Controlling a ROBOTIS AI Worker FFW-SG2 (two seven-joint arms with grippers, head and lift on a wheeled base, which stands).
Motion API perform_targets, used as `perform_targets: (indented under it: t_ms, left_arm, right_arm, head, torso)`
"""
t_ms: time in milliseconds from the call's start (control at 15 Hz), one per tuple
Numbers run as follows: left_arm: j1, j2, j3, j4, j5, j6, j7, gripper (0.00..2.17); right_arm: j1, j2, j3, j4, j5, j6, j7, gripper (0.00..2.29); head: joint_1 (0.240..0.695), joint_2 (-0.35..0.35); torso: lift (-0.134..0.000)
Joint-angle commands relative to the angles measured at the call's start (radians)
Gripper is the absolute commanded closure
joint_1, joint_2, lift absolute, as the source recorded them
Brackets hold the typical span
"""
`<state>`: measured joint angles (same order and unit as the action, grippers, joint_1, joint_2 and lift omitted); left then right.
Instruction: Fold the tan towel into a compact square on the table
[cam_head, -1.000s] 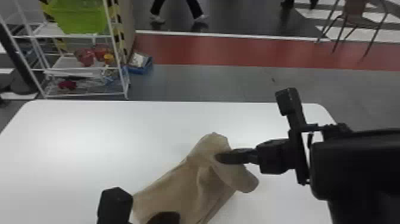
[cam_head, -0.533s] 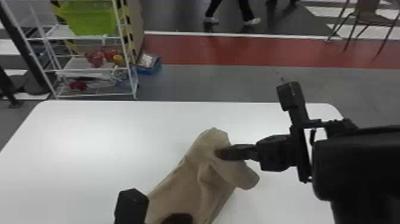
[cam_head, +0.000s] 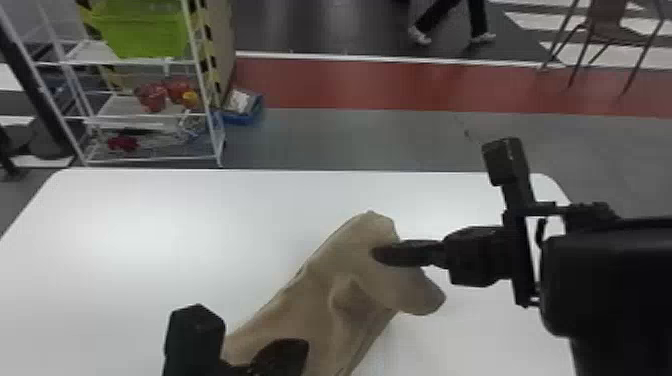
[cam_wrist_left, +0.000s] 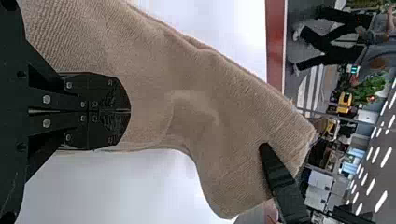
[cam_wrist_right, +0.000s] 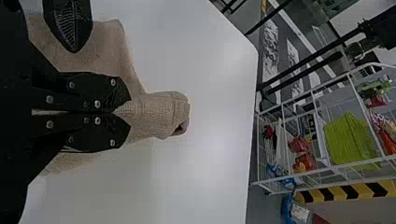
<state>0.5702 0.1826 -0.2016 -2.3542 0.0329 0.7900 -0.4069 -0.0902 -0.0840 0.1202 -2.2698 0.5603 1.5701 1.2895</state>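
In the head view, the tan towel (cam_head: 310, 295) lies aslant over the white table (cam_head: 125, 260), creased, its far end humped. The right gripper (cam_head: 387, 254) touches that end; the left gripper (cam_head: 280, 356) is at the nearer part.

In the left wrist view, the left gripper (cam_wrist_left: 130, 111) has its fingers together against the towel; whether they pinch cloth, I cannot tell.

In the right wrist view, the right gripper (cam_wrist_right: 129, 109) grips bunched towel between closed tips.

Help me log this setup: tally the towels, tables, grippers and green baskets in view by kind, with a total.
Towels: 1, the tan towel
Tables: 1, the white table
Grippers: 2, left gripper and right gripper
Green baskets: 1, the green basket
Total: 5
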Motion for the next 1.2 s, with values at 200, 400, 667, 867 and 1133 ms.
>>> perform_targets:
  t_ms: [200,400,667,867,1133]
  left_arm:
    - [-0.036,-0.002,0.005,0.078,-0.018,-0.002,0.022,1.85]
    - [-0.036,0.000,-0.001,0.076,-0.027,0.022,0.022,1.85]
    - [-0.036,-0.002,-0.022,0.089,-0.057,0.025,0.025,1.85]
    - [-0.047,-0.002,-0.048,0.107,-0.057,0.019,0.036,1.85]
    - [-0.058,-0.003,-0.064,0.107,-0.057,0.019,0.039,1.85]
  right_arm:
    - [0.015,-0.017,-0.014,-0.014,-0.011,0.002,0.011,1.54]
    - [0.012,-0.017,-0.011,-0.027,-0.017,0.002,0.010,1.54]
    - [0.013,-0.011,0.004,-0.053,-0.017,0.002,0.008,1.54]
    - [0.015,0.009,0.064,-0.051,0.013,0.002,-0.002,1.54]
    - [0.012,0.040,0.150,-0.028,0.067,0.002,-0.015,1.54]
  head:
    - [0.695,-0.069]
    - [0.695,-0.065]
    - [0.695,-0.059]
    - [0.695,-0.055]
    - [0.695,-0.030]
  torso:
    - [-0.123]
    - [-0.123]
    - [-0.123]
    - [-0.123]
    - [-0.123]
